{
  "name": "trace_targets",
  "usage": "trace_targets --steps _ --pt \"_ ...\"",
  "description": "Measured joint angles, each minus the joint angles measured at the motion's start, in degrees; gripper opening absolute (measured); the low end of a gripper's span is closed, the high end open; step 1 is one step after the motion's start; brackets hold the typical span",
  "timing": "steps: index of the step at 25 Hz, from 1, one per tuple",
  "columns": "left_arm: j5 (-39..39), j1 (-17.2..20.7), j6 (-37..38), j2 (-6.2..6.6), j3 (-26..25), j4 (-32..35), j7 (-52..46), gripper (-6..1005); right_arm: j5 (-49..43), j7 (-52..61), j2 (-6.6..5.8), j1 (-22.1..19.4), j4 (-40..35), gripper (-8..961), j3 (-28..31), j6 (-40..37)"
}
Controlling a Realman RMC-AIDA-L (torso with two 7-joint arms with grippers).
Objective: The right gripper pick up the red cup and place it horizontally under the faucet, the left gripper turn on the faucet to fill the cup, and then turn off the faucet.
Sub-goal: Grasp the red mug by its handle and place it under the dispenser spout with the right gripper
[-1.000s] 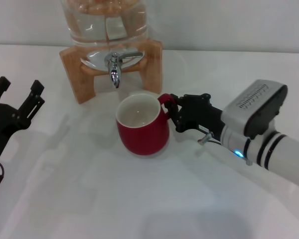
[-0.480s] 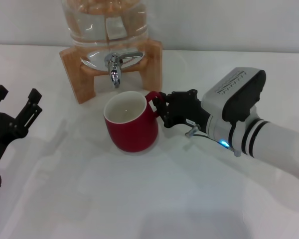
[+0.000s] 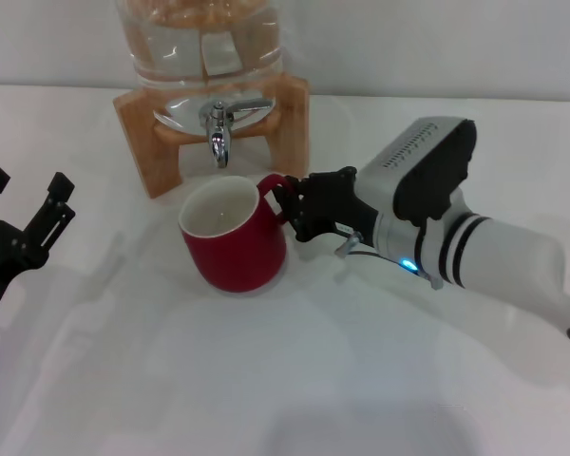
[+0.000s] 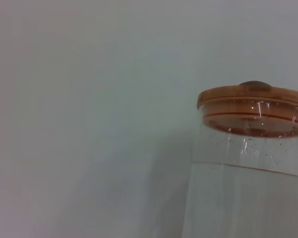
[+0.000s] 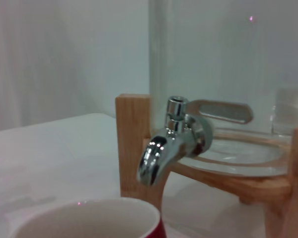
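Right fingers: the fingers of the right gripper (image 3: 287,204) are closed on the loop handle of the red cup (image 3: 232,237), at the side of the cup facing the right arm.
Left fingers: the left gripper (image 3: 24,211) hovers near the tabletop's left edge, its two fingers spread apart and holding nothing, well apart from the cup.
Red cup: upright on the white tabletop (image 3: 266,380), mouth upward, white inside showing; it stands just in front of the wooden stand (image 3: 138,133).
Faucet: the chrome faucet (image 3: 218,126) juts from the base of the glass jar (image 3: 199,47), spout pointing down; the cup's rim lies just in front of and below the spout. In the right wrist view the faucet (image 5: 171,141) hangs above the far rim of the cup (image 5: 89,220).
Jar: clear, holding water; the left wrist view shows its upper part with a wooden lid (image 4: 253,109).
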Motion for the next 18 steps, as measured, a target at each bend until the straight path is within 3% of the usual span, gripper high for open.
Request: trace_targets --steps 18 --pt "-0.3 0.0 -0.8 0.02 0.0 0.0 0.0 891 0.4 0.0 0.00 4.3 0.1 108 0.4 5.1"
